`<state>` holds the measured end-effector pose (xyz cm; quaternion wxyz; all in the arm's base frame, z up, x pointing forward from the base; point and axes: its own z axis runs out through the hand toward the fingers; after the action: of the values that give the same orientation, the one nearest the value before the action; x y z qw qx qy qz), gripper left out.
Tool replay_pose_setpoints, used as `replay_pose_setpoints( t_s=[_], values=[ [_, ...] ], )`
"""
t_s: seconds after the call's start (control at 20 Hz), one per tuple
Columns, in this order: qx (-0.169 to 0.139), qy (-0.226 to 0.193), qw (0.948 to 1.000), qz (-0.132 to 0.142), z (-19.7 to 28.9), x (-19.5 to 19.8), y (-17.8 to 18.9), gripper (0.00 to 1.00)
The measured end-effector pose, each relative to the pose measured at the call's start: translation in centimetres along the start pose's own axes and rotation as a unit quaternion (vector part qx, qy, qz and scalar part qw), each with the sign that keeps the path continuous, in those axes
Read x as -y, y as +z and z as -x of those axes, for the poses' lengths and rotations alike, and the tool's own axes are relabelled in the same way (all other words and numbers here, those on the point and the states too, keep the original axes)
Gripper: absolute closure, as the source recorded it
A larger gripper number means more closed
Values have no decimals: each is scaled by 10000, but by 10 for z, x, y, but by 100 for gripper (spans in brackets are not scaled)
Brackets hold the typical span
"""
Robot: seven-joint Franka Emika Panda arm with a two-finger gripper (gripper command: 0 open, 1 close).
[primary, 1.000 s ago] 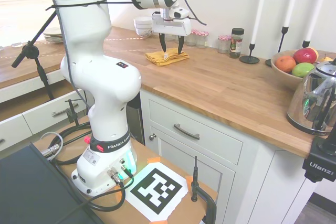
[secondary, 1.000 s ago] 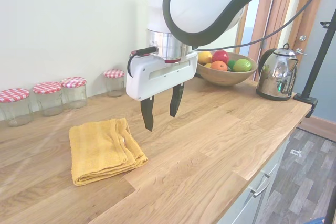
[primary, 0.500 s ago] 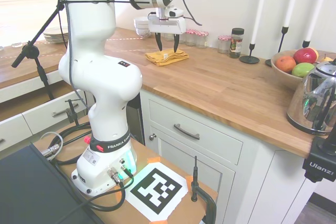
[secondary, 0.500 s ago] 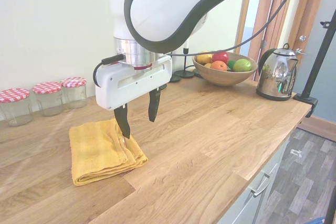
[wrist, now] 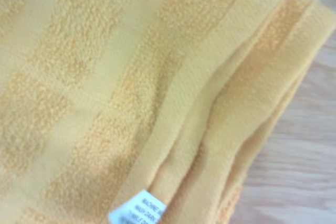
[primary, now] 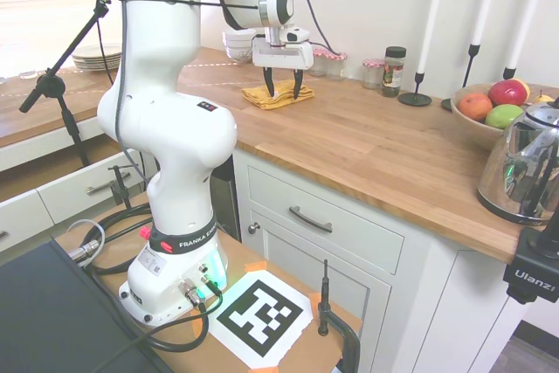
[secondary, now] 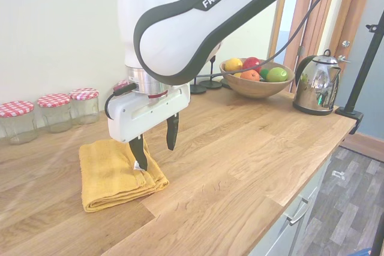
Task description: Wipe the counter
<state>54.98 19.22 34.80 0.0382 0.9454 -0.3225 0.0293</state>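
first exterior view: the hand (primary: 286, 93) hangs low over a folded yellow towel (primary: 276, 96) on the far stretch of the wooden bench (primary: 367, 141), fingers spread apart and gripping nothing. from here it's hard to tell whether the tips touch the cloth. fruit bowl (primary: 483, 115) and kettle (primary: 527, 163) sit well apart to the right, kettle cut off by the edge.

second exterior view: much clearer. one fingertip (secondary: 140, 163) is down at the towel's near folded edge by its little white label (secondary: 137, 166), the other hangs past the edge over bare bench. red-checked jars (secondary: 56, 111) line the wall behind.

wrist view: only towel, the label cut off at the bottom, and a strip of wood; print too blurry to read.
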Motion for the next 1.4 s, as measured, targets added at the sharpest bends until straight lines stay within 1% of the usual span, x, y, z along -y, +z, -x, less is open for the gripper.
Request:
replay_pose_setpoints(
  t_s=[0.25, 0.3, 1.4],
  values=[
    [16, -2, 10000, 23, -3, 4, 10, 0],
    [15, 1, 10000, 25, -4, 4, 10, 100],
    [7, 168, 9999, -21, -23, -6, 15, 100]
  ],
)
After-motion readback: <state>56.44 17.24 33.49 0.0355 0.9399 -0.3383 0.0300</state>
